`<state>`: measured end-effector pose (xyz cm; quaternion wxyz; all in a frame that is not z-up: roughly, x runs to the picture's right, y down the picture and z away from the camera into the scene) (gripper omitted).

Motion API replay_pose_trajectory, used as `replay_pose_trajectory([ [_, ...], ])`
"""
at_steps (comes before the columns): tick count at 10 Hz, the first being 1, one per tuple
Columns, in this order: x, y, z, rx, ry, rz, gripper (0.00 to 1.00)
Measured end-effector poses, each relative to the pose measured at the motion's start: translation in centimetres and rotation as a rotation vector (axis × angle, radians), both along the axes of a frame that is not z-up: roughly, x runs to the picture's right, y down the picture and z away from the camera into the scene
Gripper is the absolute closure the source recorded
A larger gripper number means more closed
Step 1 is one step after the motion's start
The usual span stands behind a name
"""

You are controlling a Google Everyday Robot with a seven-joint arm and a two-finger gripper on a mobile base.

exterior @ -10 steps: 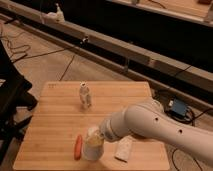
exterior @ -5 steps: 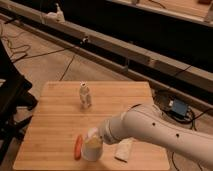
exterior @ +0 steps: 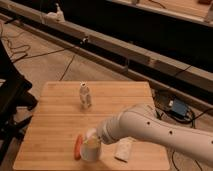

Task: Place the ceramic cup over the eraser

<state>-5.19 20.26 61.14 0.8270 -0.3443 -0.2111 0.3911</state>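
Where your view begins at the left, a dark chair (exterior: pixel 11 100) stands beside the wooden table (exterior: pixel 55 125), partly cut off by the frame edge. Moving right along the near edge of the table, you have the orange carrot (exterior: pixel 78 146) lying with its long axis running roughly toward and away from you, just beside the ceramic cup (exterior: pixel 91 148). That cup stands upright near the front edge, its axis vertical and its pale wall facing you. Farther back, near the middle of the table, the small clear bottle (exterior: pixel 85 95) stands upright, well apart from the cup. The gripper (exterior: pixel 93 135) is in the air, at the end of the white arm (exterior: pixel 150 127), which reaches in from the lower right, well above the table and sloping slightly down toward the cup. You cannot tell how the claw stands or whether it grips the cup. Right of the cup lies the pale rectangular eraser (exterior: pixel 124 149), partly under the arm. The arm's far end runs out of frame.
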Motion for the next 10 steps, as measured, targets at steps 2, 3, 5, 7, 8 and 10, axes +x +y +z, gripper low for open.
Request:
replay_pose_trajectory([
  [2,-0.5,0.6,0.8,-0.017,-0.009,-0.008,0.41],
  [3,-0.7,0.9,1.2,-0.026,-0.014,-0.008,0.35],
  [5,-1.0,1.1,1.9,-0.031,-0.016,-0.003,0.34],
  [7,-1.3,1.3,2.5,-0.035,-0.019,0.002,0.34],
  [8,-1.4,1.5,2.8,-0.041,-0.019,0.001,0.34],
  [10,-1.5,1.6,2.9,-0.046,-0.020,0.003,0.34],
])
